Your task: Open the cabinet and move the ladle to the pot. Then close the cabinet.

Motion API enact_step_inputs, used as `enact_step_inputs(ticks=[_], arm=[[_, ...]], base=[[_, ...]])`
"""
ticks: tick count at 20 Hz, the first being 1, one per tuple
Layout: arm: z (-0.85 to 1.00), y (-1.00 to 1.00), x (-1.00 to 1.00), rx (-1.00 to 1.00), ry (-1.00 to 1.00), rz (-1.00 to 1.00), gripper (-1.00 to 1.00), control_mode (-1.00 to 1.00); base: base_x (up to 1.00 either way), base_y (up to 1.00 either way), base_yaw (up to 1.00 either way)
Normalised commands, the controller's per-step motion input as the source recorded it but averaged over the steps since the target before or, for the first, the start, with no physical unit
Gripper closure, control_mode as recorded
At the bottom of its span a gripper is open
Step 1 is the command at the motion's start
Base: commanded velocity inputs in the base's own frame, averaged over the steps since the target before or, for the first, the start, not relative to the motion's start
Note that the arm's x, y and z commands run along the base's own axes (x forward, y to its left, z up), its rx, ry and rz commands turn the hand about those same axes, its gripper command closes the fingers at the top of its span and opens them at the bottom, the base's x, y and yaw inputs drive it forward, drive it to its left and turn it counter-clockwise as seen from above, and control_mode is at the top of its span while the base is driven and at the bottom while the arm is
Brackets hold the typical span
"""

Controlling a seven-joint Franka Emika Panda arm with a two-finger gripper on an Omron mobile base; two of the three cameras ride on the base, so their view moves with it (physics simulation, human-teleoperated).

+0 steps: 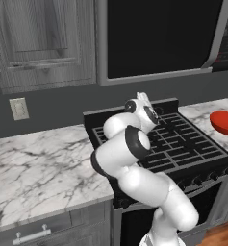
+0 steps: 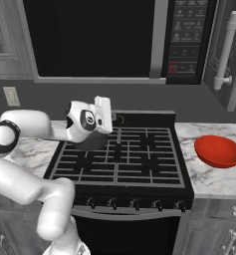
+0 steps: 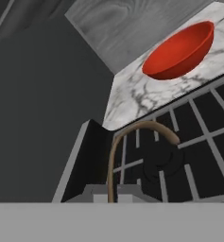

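My gripper [image 3: 110,191] is shut on the ladle [image 3: 132,128], whose slim brown curved handle rises from between the finger tips over the black stove grates. In the right base view the gripper [image 2: 104,114] hovers over the stove's back left corner, and a dark grey rounded shape right beneath it looks like the pot [image 2: 92,143], mostly covered by the hand. From the left base camera the gripper [image 1: 143,100] peeks out behind the arm. The grey wood-grain cabinet [image 1: 38,43] hangs left of the microwave; whether its door is open, I cannot tell.
The black microwave [image 2: 94,40] hangs over the stove [image 2: 139,159]. A red bowl [image 2: 219,151] sits on the marble counter [image 2: 209,182] to the right. Another grey cabinet door with a silvery bar handle [image 2: 225,50] is at the upper right. A wall outlet [image 1: 19,108] is behind the left counter.
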Motion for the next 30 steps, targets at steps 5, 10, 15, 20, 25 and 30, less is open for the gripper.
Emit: enact_step_inputs(ticks=[5, 10, 15, 20, 25, 30], arm=[[-0.19, 0.14, 0.11, -0.02, 0.03, -0.06, 1.0, -1.0], [-0.22, 0.02, 0.01, 0.0, 0.06, -0.06, 1.0, -1.0], [-0.19, 0.0, 0.08, 0.0, 0.05, -0.06, 1.0, -1.0], [-0.19, 0.02, 0.16, 0.0, 0.06, -0.07, 1.0, -1.0], [-0.18, 0.07, 0.07, -0.01, 0.08, -0.07, -1.0, -1.0], [-0.02, 0.0, 0.0, 0.0, 0.03, -0.06, -1.0, -1.0]], base=[[0.0, 0.0, 0.0], [0.0, 0.0, 0.0], [0.0, 0.0, 0.0], [0.0, 0.0, 0.0], [0.0, 0.0, 0.0], [0.0, 0.0, 0.0]])
